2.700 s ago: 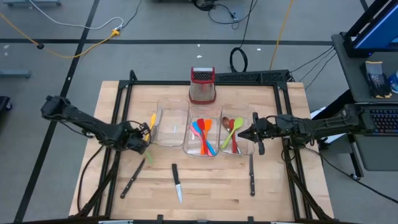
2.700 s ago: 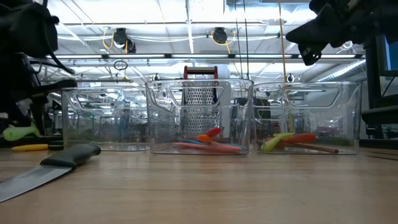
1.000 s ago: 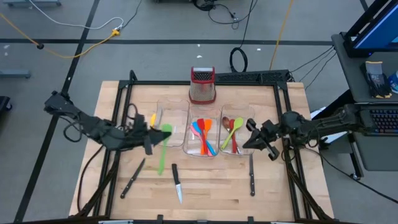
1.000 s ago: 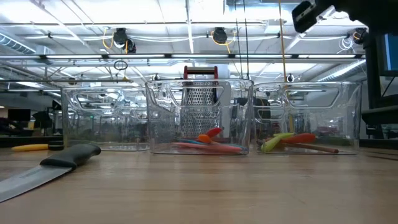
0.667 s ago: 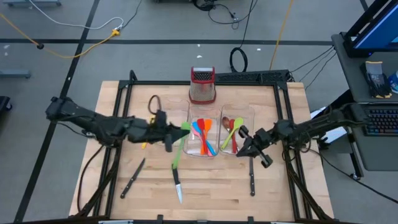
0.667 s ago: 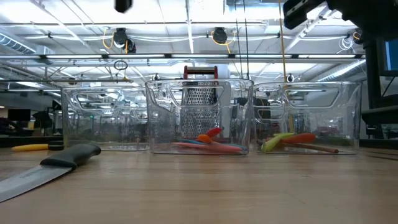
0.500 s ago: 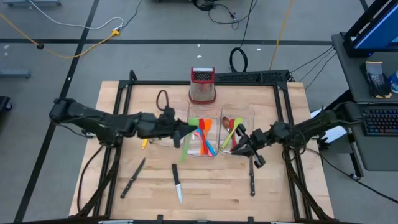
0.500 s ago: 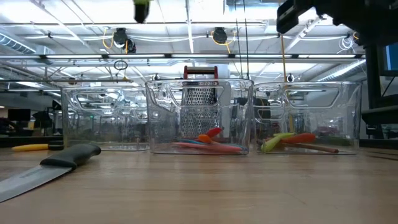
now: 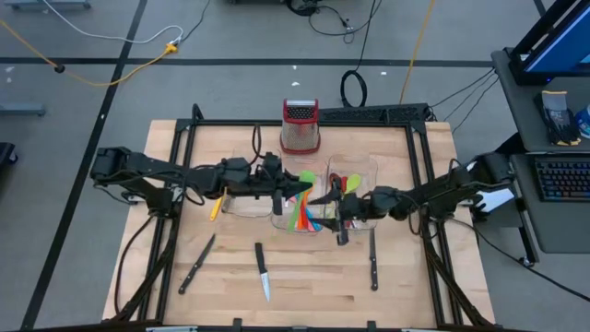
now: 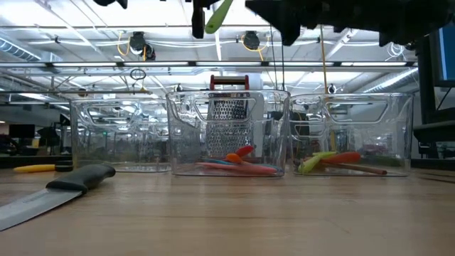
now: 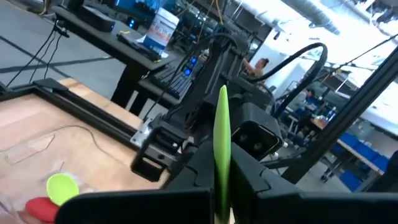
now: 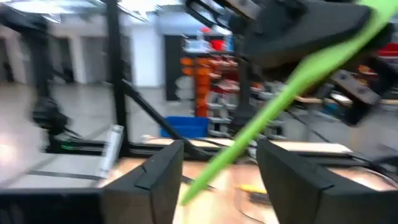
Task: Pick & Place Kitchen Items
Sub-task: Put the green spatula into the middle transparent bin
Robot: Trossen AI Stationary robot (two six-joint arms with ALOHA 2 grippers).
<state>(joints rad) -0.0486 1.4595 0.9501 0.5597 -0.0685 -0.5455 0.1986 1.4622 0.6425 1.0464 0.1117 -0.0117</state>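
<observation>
Holding a green spatula (image 9: 301,195) pinched in its pressed-together fingers, the left gripper (image 9: 281,187) hangs over the middle bin (image 9: 277,218), well above the table (image 9: 313,277). Right gripper (image 9: 334,208) meets it from the opposite side, fingers spread, the spatula's handle between them in the right wrist view; contact cannot be told. Three knives (image 9: 262,272) lie on the table's near part.

Steel box grater (image 9: 300,126) with red top at my table's far edge, upright; three clear bins (image 9: 246,187) in row just before it; wooden table (image 9: 313,286); cables on grey floor (image 9: 111,55) beyond
</observation>
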